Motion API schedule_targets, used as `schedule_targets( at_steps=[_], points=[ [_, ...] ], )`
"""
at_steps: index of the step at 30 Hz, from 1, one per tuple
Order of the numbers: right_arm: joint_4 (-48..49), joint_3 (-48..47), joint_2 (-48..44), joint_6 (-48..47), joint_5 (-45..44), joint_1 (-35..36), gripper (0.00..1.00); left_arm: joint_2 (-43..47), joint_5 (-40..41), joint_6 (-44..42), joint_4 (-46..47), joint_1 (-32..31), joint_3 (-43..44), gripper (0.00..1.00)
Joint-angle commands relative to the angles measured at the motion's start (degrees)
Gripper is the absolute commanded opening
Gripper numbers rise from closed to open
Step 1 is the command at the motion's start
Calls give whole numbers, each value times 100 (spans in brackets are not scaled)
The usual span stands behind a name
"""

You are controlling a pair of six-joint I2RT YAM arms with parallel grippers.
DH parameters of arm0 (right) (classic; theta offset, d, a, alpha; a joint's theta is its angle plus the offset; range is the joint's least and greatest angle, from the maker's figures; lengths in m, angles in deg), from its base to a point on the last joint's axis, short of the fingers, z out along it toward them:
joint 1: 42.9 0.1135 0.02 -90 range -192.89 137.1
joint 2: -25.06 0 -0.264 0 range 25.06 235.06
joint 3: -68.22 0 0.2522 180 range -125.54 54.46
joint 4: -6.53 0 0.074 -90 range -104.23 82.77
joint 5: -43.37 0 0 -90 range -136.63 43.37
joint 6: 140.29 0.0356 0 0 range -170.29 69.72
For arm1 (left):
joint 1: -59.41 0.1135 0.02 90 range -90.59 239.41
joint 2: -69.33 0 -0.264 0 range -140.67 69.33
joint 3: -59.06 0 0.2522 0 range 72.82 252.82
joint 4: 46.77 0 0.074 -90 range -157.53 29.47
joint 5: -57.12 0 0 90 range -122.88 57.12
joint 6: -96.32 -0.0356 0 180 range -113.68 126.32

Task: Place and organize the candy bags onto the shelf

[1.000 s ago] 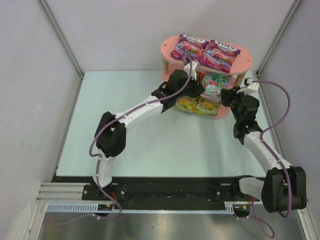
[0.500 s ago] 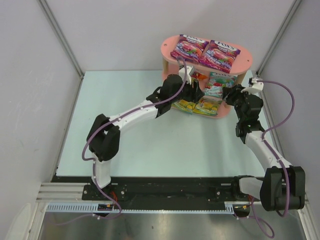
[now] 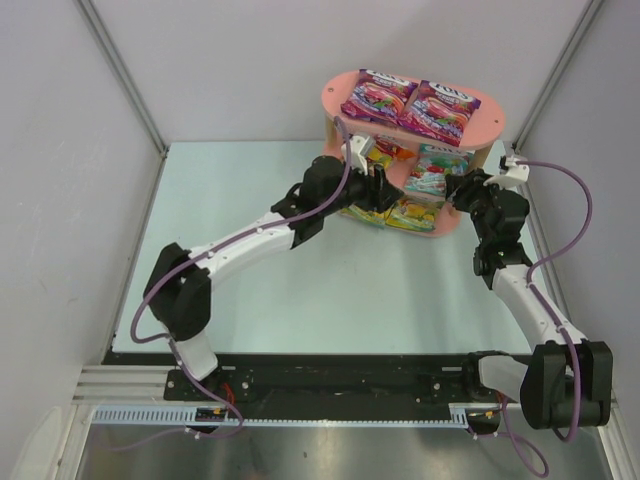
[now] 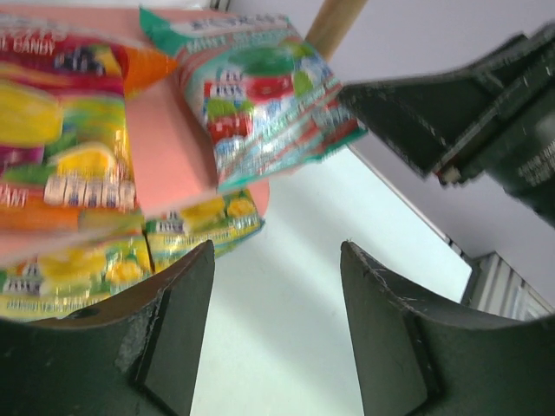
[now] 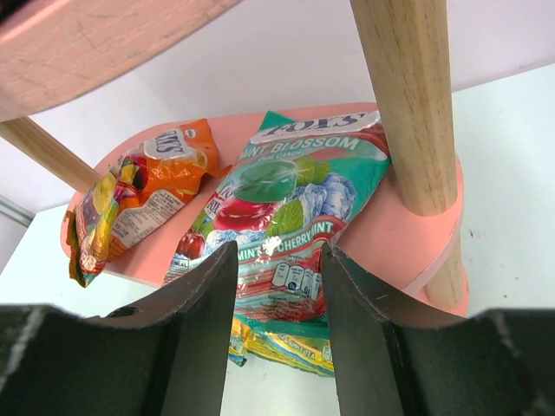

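The pink shelf (image 3: 333, 100) stands at the far right. Two purple candy bags (image 3: 378, 97) (image 3: 438, 107) lie on its top board. On the middle board rest a red-orange bag (image 5: 139, 186) and a teal-white bag (image 5: 286, 195), whose front end hangs over the edge. Yellow-green bags (image 3: 408, 212) lie on the bottom board. My left gripper (image 3: 374, 188) is open at the shelf's front left, with nothing between its fingers (image 4: 173, 329). Open too, my right gripper (image 5: 279, 251) sits just in front of the teal-white bag, apart from it.
A wooden post (image 5: 408, 104) rises right of the teal-white bag. The top board's underside (image 5: 95, 43) hangs overhead in the right wrist view. Grey walls close in behind and beside the shelf. The pale table (image 3: 250, 180) stretches to the left.
Both grippers have opened, letting go of the red-orange and teal-white bags on the middle board. The left arm has drawn back leftward from the shelf; the right gripper barely moved.
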Motion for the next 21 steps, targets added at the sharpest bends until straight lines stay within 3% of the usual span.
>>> schedule_targets(
  at_steps=[1, 5, 9, 21],
  points=[
    [-23, -276, -134, -85, 48, -35, 47, 876, 54, 51, 376, -9, -659, 63],
    [-32, -258, -107, -49, 83, -26, 47, 1202, 432, -29, 455, 78, -1231, 65],
    [-50, -241, -125, -32, 92, -17, 48, 1009, 363, 138, 533, 342, -1188, 73],
    [-41, -214, -169, -49, 92, -35, 48, -116, 345, 270, 508, 738, -63, 74]
  ],
)
